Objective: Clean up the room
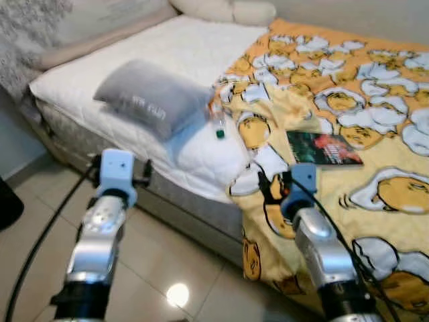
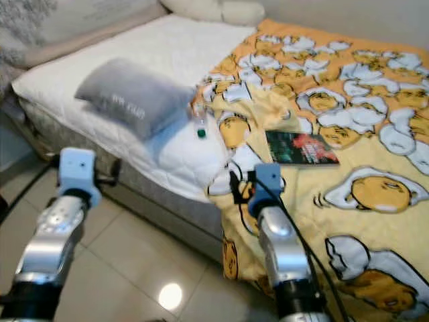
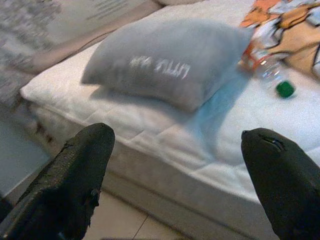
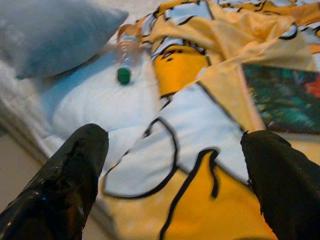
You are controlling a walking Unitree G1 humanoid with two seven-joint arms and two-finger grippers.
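- Silver and black on the left: the left gripper is up in front of the near edge of the bed, fingers spread wide, holding nothing.
- Just beyond it, a soft grey rectangular pillow with pale lettering lies tilted across the white quilted mattress, not up at the head with the cream pillows at the far edge.
- Moving right, a clear plastic bottle with a green cap is lying on its side on the white bedding, right beside the pillow's corner and at the edge of the blanket.
- Next, the yellow blanket printed with white-and-yellow egg cartoons is rumpled and spills over the near side of the bed.
- On it, a dark-covered flat book lies loose.
- Right gripper hovers over the blanket's near fold, fingers wide apart, empty, with the book and bottle ahead of it.
- My read: tidying has barely begun. Bottle, book, pillow and blanket all look unhandled, so nearly everything is left.
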